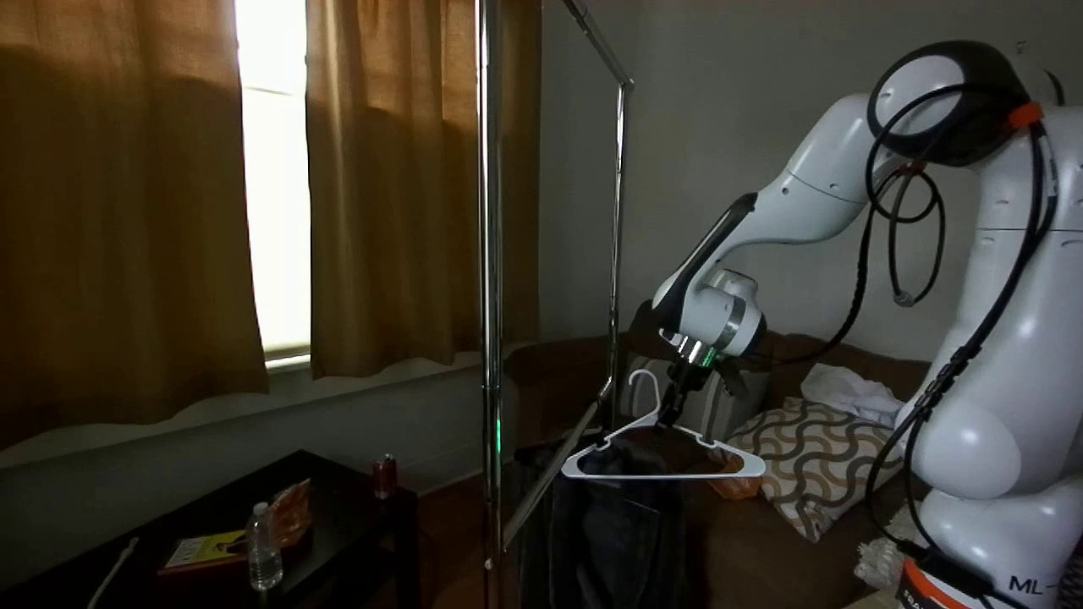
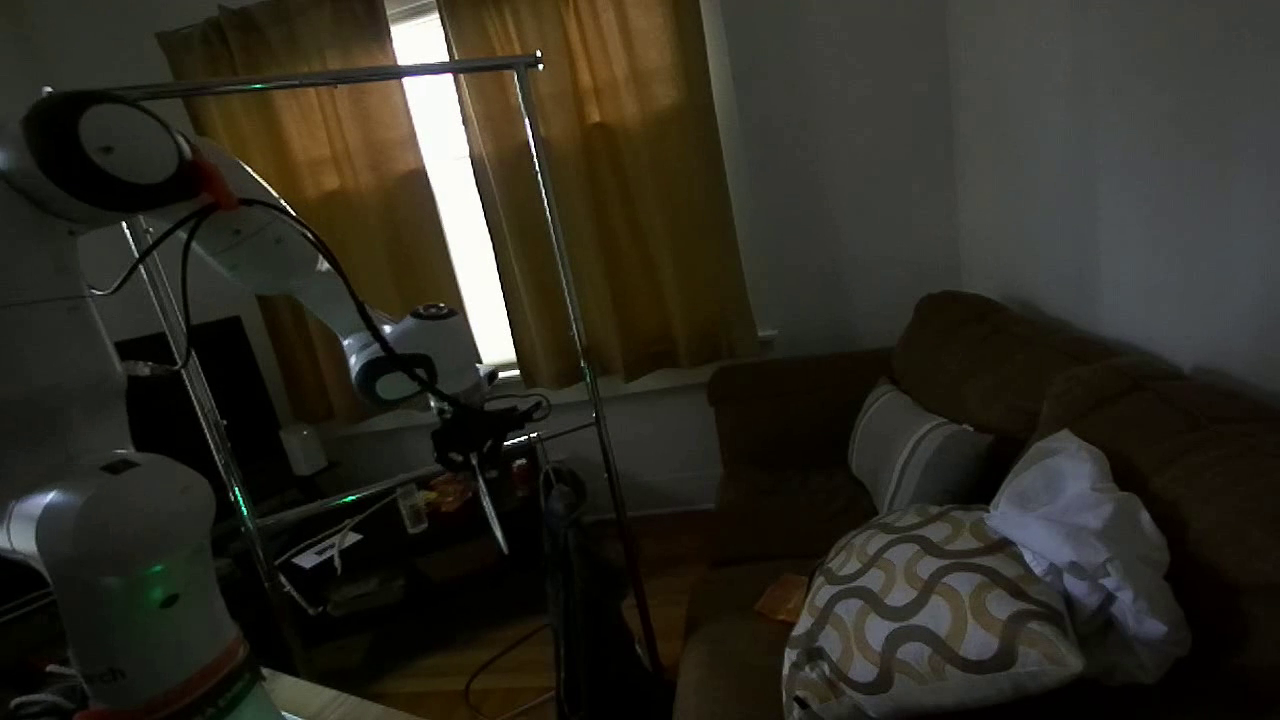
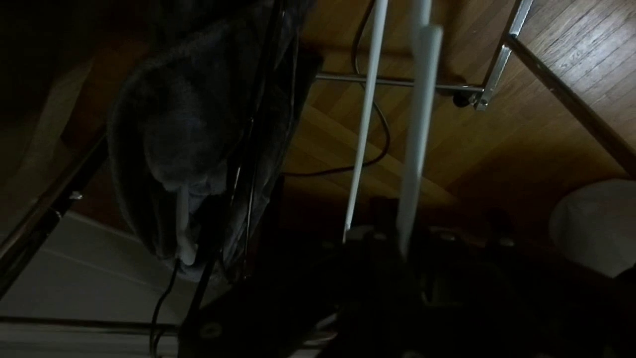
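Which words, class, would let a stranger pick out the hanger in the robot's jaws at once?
Find the big white robot arm, then follow it down to its jaws, near the metal rack. They are shut on a triangular hanger. Unlike the dark garment close by, it is white and bare.

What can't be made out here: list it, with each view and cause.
Hanger: far end cut off by the top edge in the wrist view.
End effector: exact contact with the hanger lost in shadow in the wrist view.
Dark garment: lower end cut off by the bottom edge in an exterior view.
Yellow-and-white item: any lettering too small to read in an exterior view.
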